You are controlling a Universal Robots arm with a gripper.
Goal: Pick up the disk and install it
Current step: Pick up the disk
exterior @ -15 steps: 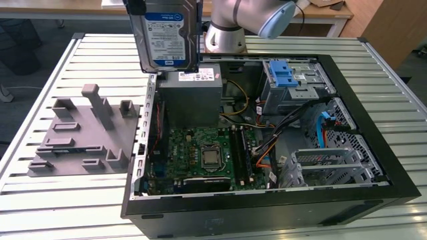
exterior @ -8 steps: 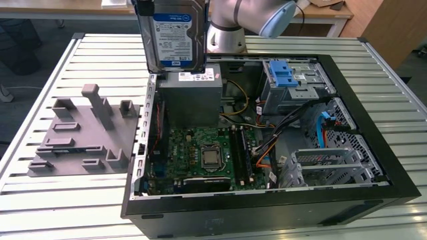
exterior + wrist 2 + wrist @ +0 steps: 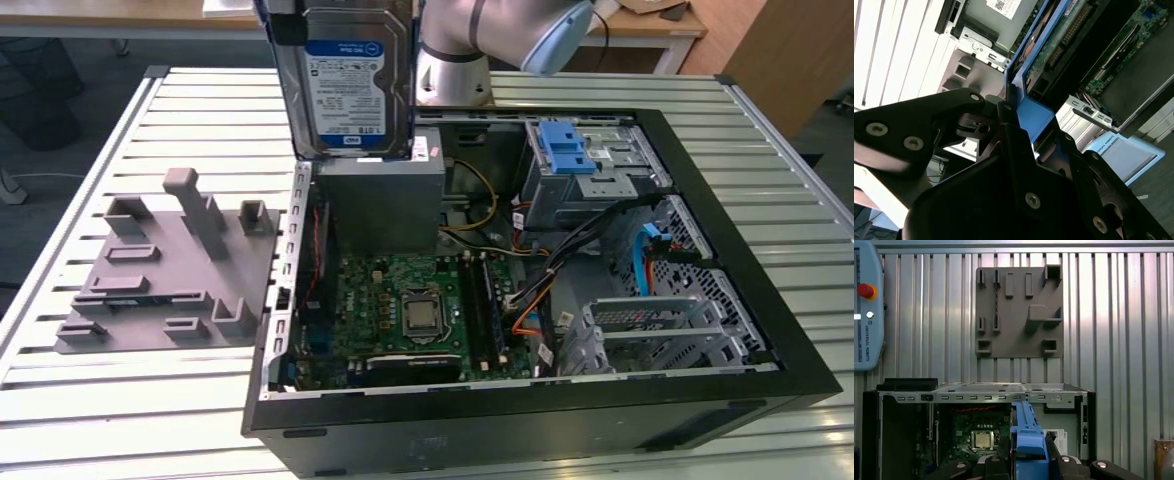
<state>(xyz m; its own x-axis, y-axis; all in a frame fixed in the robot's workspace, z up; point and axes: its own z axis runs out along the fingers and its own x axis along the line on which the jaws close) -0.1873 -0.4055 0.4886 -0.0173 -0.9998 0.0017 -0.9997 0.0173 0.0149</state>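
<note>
I'm holding the disk (image 3: 350,80) upright above the open computer case (image 3: 534,430), my hand (image 3: 1007,102) clamped onto its blue rail. With pickup done, installing is calling for careful rail-to-bay alignment.

Black fingers (image 3: 1004,111) pinch the disk (image 3: 1031,119) (blue-railed edge).

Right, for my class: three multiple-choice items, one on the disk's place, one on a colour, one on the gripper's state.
1. Where is the disk? A on the grey fixture plate; B upright above the open computer case; C inside the drive cage.
2. Its carrier rails are: A red; B yellow; C blue.
3. The gripper is: A shut on the disk; B open; C holding a cable.
Key: B, the exterior view shows it held on end; C, both wrist views show blue; A, it clamps a rail.
</note>
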